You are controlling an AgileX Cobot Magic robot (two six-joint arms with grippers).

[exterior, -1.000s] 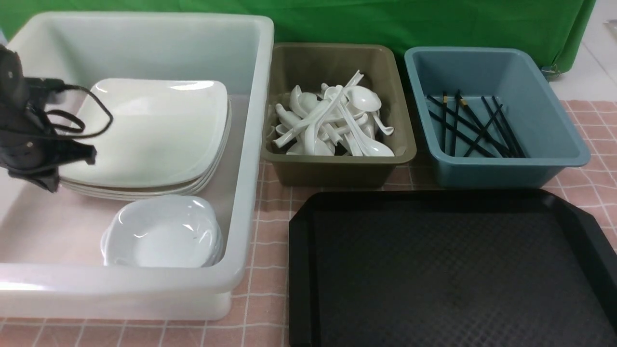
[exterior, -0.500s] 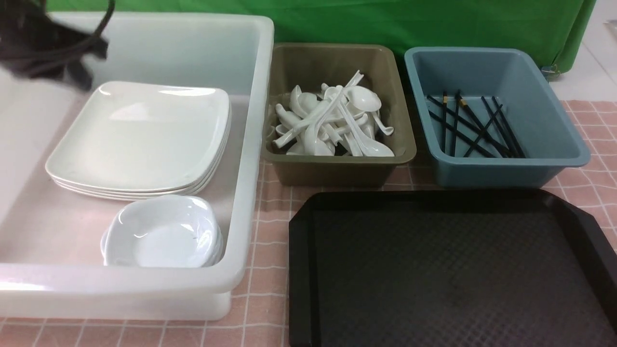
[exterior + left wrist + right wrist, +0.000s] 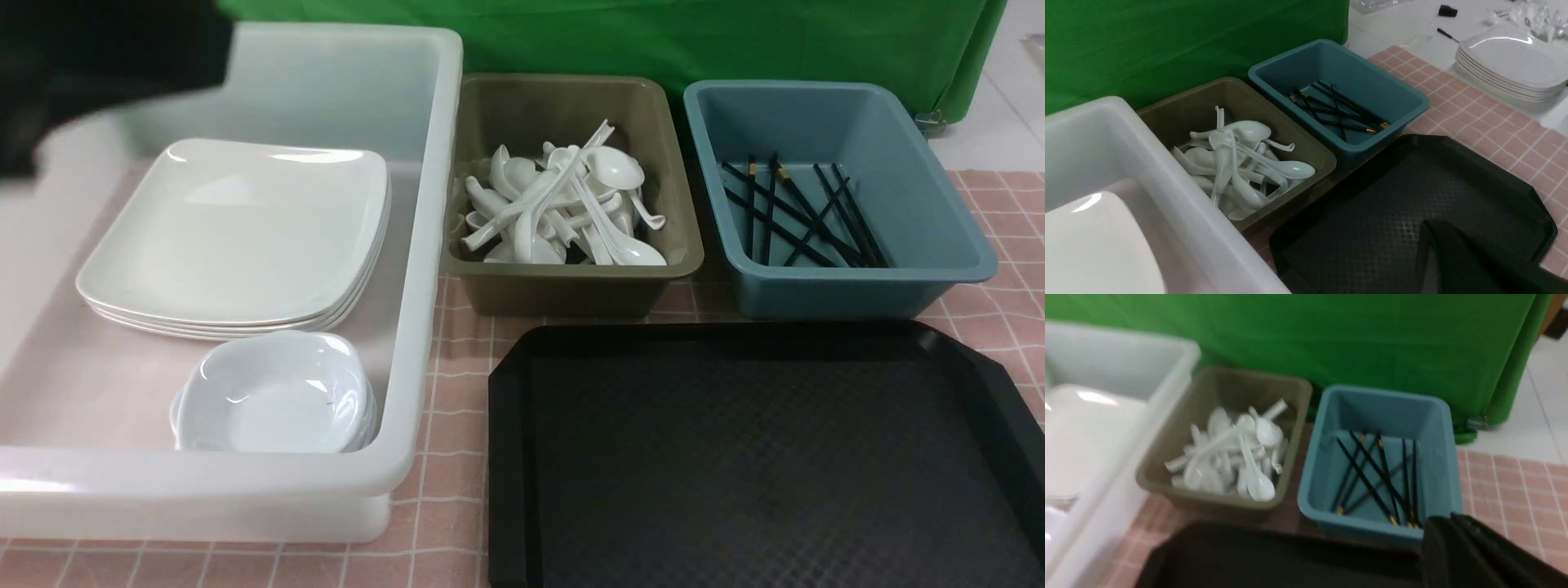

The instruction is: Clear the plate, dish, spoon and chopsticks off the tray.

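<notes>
Front view: I see the tray [image 3: 759, 457] nearest me on the right, its long axis running left to right, its floor bare.
Plate: the plate [image 3: 237, 233] lies flat on top of a stack in the white tub [image 3: 408, 327] on the left, one corner pointing toward the far right.
Dish: the dish [image 3: 273, 396] sits in the same tub, on the near side of the plate stack, just beside it, rim up.
Spoon: the spoons [image 3: 563, 208] lie heaped in the olive tub [image 3: 571, 286] behind the tray; handles point many ways, several slanting toward the far right.
Chopsticks: the chopsticks [image 3: 796, 216] lie crossed on the floor of the blue tub [image 3: 857, 286], long axes mostly near to far.
Left gripper: the left gripper [image 3: 1470, 261] shows as a dark shape in the left wrist view, above the tray; I read the jaws as closed, nothing held. A dark blur at the front view's upper left is its arm [image 3: 90, 57].
Right gripper: the right gripper [image 3: 1470, 555] is a dark edge in the right wrist view, above the blue tub's near corner; jaws closed, empty.
</notes>
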